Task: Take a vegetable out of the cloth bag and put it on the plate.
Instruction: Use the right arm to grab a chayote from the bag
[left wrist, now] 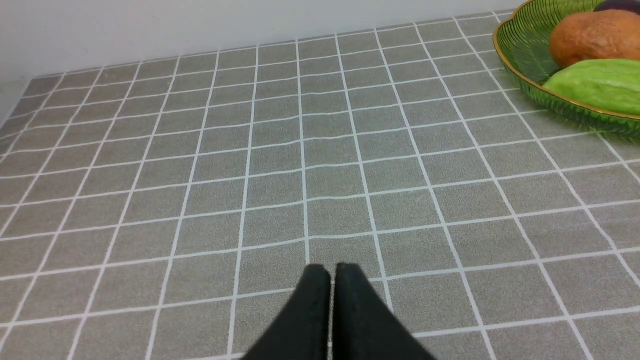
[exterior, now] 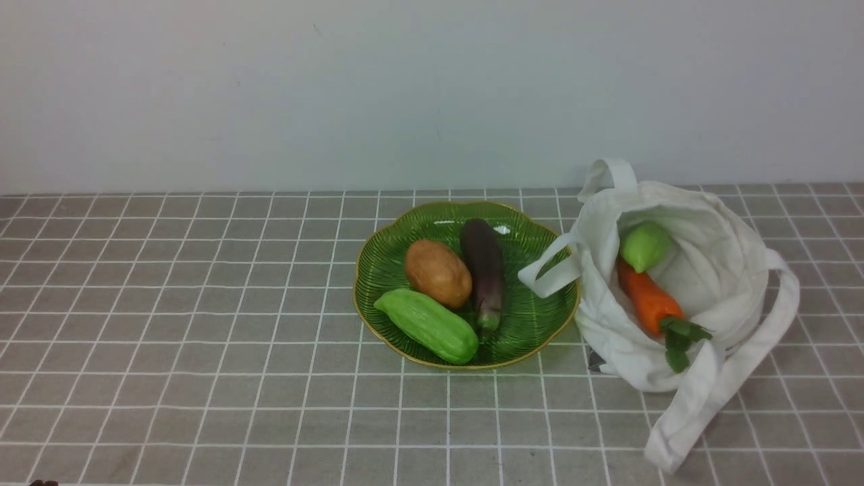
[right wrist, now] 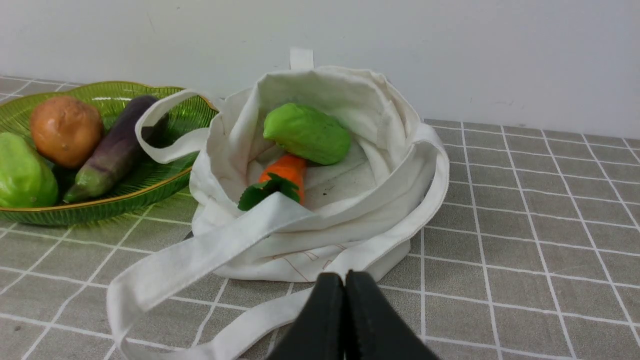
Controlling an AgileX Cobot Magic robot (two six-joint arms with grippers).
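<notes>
1. 2 items lie inside the cloth bag point(exterior: 715, 277). The vegetable point(exterior: 644, 246), light green, sits at about 11 o'clock in the opening. An orange carrot point(exterior: 646, 300) touches it and runs toward 5 o'clock. The bag stands just beside the plate point(exterior: 533, 317), at its 3 o'clock.
2. Both pincers are pressed tight together and hold nothing. The right gripper point(right wrist: 344, 282) hovers low on the near side of the bag. The left gripper point(left wrist: 332, 280) hovers over bare table point(exterior: 202, 337), well apart from the plate.
3. Risk 1: the jaws must spread before they enter the bag, or they will only push the vegetable deeper into the soft cloth.
4. Risk 2: the carrot is pressed against the vegetable, so a loose aim could pinch the carrot or drag both out.
5. Risk 3: the bag's folded rim could be caught between the fingers, and the whole bag would then lift.
6. Risk 4: 1 strap handle point(exterior: 547, 273) loops from the bag's 9 o'clock over the plate's rim at 3 o'clock. A carried vegetable could snag it and tug the plate.
7. The plate already holds 3 things: a ridged green gourd point(exterior: 426, 325) at 7 o'clock, a brown potato point(exterior: 437, 273) near the centre and a dark eggplant point(exterior: 484, 266) beside it. Bare room is left mostly at 4 o'clock, so a careless drop could roll off the scalloped edge.
</notes>
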